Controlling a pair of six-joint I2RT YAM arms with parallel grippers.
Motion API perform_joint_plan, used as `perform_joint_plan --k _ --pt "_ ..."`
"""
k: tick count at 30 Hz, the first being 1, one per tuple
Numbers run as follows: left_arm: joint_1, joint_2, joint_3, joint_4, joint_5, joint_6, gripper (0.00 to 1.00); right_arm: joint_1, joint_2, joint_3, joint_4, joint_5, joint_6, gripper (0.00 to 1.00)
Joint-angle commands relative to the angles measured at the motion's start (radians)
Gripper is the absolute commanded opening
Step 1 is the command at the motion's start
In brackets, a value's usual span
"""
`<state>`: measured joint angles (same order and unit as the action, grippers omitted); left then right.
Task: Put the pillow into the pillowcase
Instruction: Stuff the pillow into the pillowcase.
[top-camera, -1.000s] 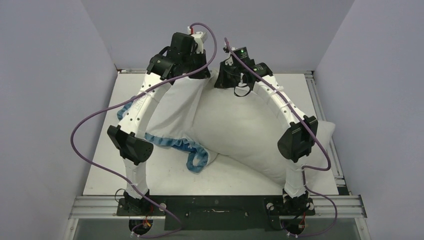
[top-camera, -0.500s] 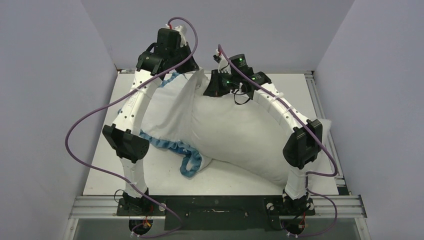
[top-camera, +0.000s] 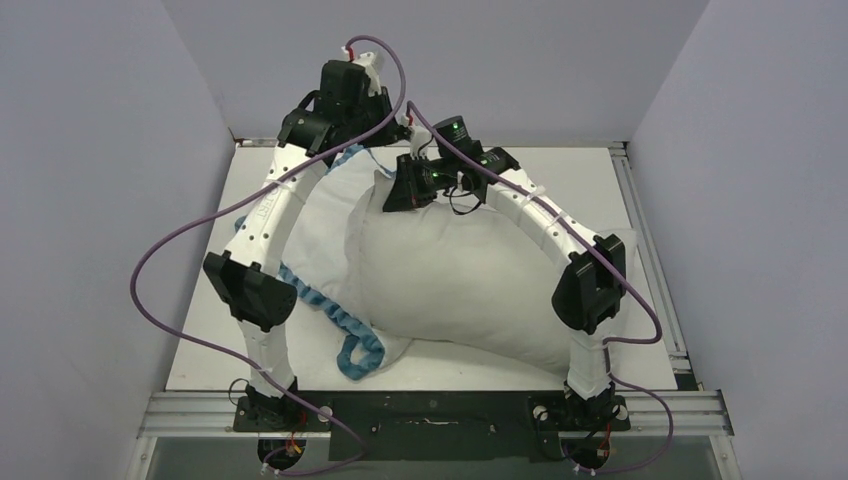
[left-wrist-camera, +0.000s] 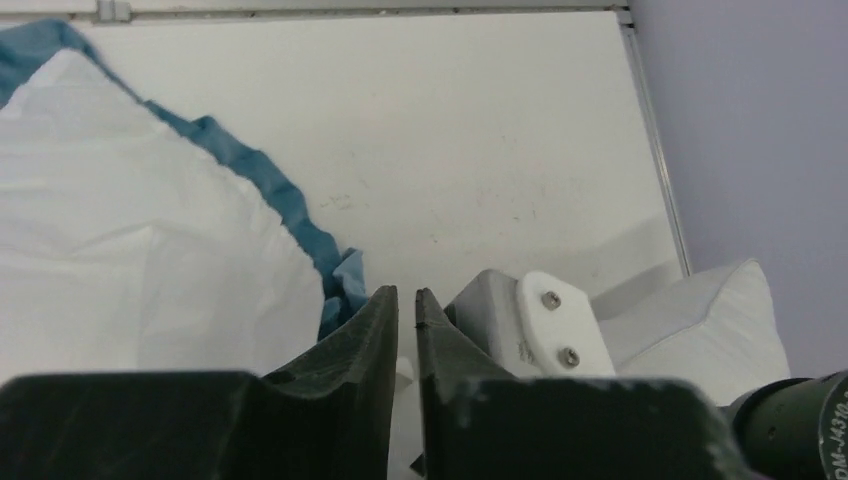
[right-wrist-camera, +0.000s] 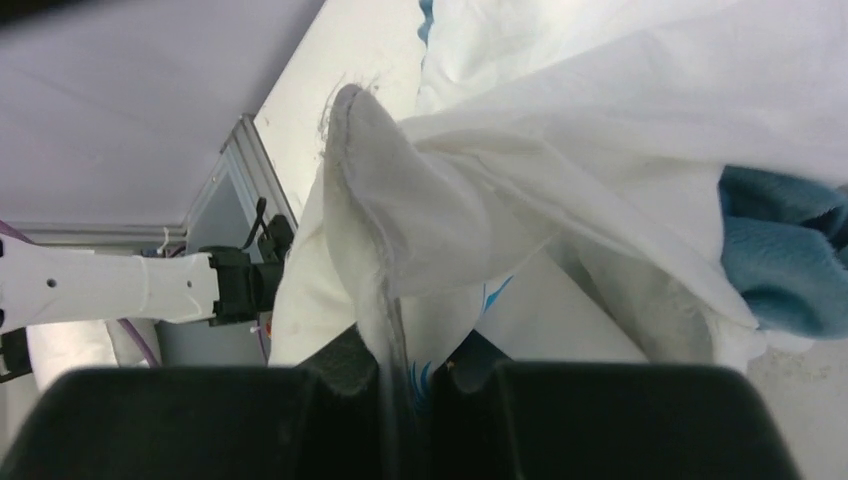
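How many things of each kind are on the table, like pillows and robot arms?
pillow: 1
pillowcase: 1
robot arms: 2, the left arm and the right arm
Total: 4

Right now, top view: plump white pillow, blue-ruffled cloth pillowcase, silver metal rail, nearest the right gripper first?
1. Plump white pillow, held by the right gripper.
2. Blue-ruffled cloth pillowcase, just left.
3. Silver metal rail, table's near edge.
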<state>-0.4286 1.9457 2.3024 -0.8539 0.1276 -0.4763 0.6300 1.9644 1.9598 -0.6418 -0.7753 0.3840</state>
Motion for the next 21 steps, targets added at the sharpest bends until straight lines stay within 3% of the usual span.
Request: perform_joint_plan --k 1,3,4,8,13,17,21 --pt "0.001 -0.127 -0.088 -0.014 -0.025 0.056 0.25 -0.018 -0.008 -0.081 -0.003 -0.019 0.032 0.05" --pt "0.033 -0.153 -0.153 -0.034 0.004 0.061 0.53 -0.017 -0.01 -0.112 0.009 -0.009 0.04 0.05" --pt "0.047 -0.168 -0.19 -0.041 0.02 0.061 0.62 -0.017 -0.011 -0.124 0.015 -0.01 0.044 0.05" --pt "0.118 -0.259 -0.359 -0.021 0.075 0.048 0.87 -0.018 0.006 -0.14 -0.022 0.011 0.037 0.05" --pt "0.22 -0.32 -0.632 0.214 0.376 -0.117 0.93 -0.019 0.027 -0.153 -0.073 0.021 0.024 0.05" --pt "0.209 -0.268 -0.605 0.178 0.445 -0.101 0.97 -0.02 0.041 -0.157 -0.094 0.039 0.026 0.05" --pt "0.185 -0.22 -0.599 0.147 0.448 -0.056 0.91 -0.027 0.049 -0.151 -0.105 0.048 0.027 0.05"
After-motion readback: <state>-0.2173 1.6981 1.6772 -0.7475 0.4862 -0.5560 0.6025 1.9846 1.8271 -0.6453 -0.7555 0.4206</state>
